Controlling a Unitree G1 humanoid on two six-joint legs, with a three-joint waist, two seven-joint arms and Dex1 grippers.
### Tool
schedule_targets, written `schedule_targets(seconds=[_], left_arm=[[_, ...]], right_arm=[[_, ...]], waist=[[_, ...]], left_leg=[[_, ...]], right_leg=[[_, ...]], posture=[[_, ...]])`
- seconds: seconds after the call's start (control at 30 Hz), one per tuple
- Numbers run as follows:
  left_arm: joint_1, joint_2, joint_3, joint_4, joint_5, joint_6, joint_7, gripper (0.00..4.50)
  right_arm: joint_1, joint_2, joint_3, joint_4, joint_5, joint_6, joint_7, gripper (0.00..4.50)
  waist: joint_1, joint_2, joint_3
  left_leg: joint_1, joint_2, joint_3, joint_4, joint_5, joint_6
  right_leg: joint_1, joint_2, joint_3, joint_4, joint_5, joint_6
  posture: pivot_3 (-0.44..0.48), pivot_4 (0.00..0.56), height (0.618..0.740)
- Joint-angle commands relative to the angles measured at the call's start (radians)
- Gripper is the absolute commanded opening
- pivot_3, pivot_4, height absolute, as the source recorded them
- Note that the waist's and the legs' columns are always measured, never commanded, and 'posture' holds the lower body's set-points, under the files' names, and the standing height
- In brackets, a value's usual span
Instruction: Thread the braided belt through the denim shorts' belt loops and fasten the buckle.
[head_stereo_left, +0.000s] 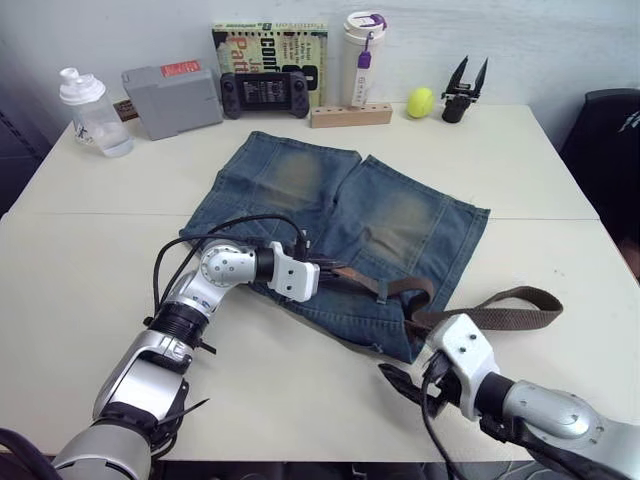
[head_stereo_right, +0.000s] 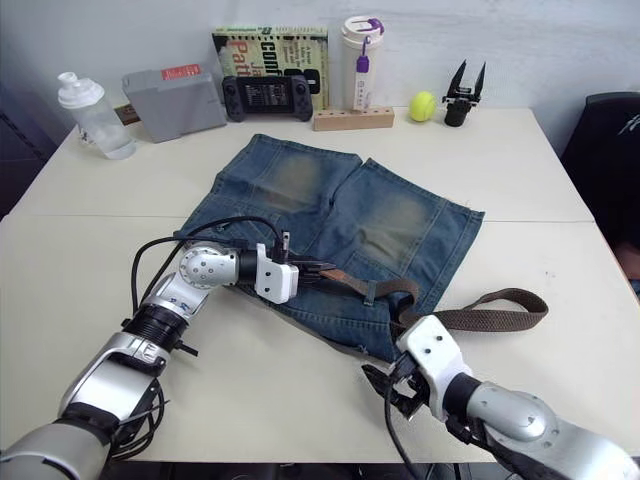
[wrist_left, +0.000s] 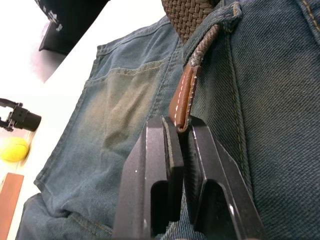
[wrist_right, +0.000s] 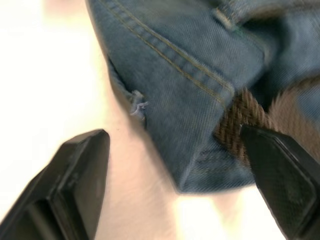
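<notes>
Left gripper (wrist_left: 181, 131): nearly shut, pinching the tan leather tip of the belt (head_stereo_left: 500, 308) over the waistband of the shorts (head_stereo_left: 330, 200).
Right gripper (wrist_right: 175, 165): wide apart, holding nothing, hovering at the near corner of the shorts where the woven strap comes out from under the denim.
Belt: run along the near edge of the shorts, under at least one belt loop (head_stereo_left: 381, 291), then looping out onto the table (head_stereo_left: 560, 170) to the right of the shorts and back toward the waistband.
Buckle: cannot be made out.
Shorts: flat on the table, waistband toward the robot, legs pointing at the far edge.
Handling: belt judged light, limp and rough-woven, likely to sag and bunch if pushed; leather tip stiffer, so the better place to grip and lead through a loop. Denim soft and likely to drag along unless pinned near the loop.
Stage: threading judged partly done, fastening not begun.
Background: bottle (head_stereo_left: 92, 112), grey box (head_stereo_left: 172, 97), game controller (head_stereo_left: 264, 93), book (head_stereo_left: 270, 50), tumbler (head_stereo_left: 364, 58), wooden block (head_stereo_left: 350, 115), yellow ball (head_stereo_left: 420, 102), spare gripper (head_stereo_left: 464, 90) along the wall.
</notes>
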Motion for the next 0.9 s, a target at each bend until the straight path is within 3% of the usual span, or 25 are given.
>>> schedule_targets(seconds=[0.03, 0.27, 0.5, 0.63, 0.7, 0.9], left_arm=[[-0.03, 0.0, 0.007, 0.014, -0.016, -0.019, -0.014, 0.0], [-0.075, -0.017, 0.004, 0.084, -0.019, -0.036, -0.049, 0.0], [-0.092, -0.024, 0.016, 0.088, -0.033, -0.035, -0.078, 0.0], [-0.089, -0.018, 0.023, 0.083, -0.037, -0.031, -0.084, 0.0], [-0.088, -0.016, 0.024, 0.082, -0.037, -0.03, -0.084, 0.0], [-0.094, -0.023, 0.035, 0.072, -0.047, -0.011, -0.074, 0.0]], right_arm=[[0.007, -0.047, 0.04, -0.012, -0.325, -0.234, 0.093, 4.38], [0.016, -0.063, 0.078, 0.086, -0.676, -0.508, 0.221, 4.38], [-0.063, 0.053, 0.129, 0.353, -1.007, -0.67, 0.149, 4.38], [-0.075, 0.088, 0.095, 0.394, -1.082, -0.74, 0.122, 3.31], [-0.06, 0.082, 0.074, 0.402, -1.101, -0.77, 0.105, 2.37], [0.066, -0.032, -0.122, 0.51, -1.142, -0.955, -0.013, 0.09]], waist=[[0.001, 0.0, 0.0], [0.001, 0.0, 0.0], [0.0, -0.002, -0.001], [0.0, -0.003, -0.002], [0.001, -0.003, -0.002], [0.008, -0.003, -0.002]], left_leg=[[0.0, 0.0, 0.0, 0.0, 0.0, 0.0], [0.001, 0.0, 0.0, 0.0, 0.004, -0.008], [0.003, 0.0, 0.003, 0.0, 0.005, -0.009], [0.004, 0.0, 0.004, 0.0, 0.005, -0.009], [0.004, 0.0, 0.004, 0.001, 0.005, -0.009], [0.003, -0.001, 0.004, 0.001, 0.005, -0.01]], right_leg=[[0.0, 0.0, 0.0, 0.0, 0.0, 0.0], [0.0, 0.0, -0.001, 0.0, 0.0, 0.0], [0.001, 0.0, -0.002, 0.001, 0.0, 0.0], [0.001, 0.0, -0.002, 0.003, 0.0, 0.0], [0.0, 0.0, -0.002, 0.003, 0.0, 0.0], [0.0, -0.001, -0.002, 0.003, 0.0, 0.001]], posture=[[0.0, 0.15, 0.693], [0.0, 0.15, 0.693], [0.0, 0.15, 0.693], [0.0, 0.15, 0.693], [0.0, 0.15, 0.693], [0.0, 0.15, 0.693]])
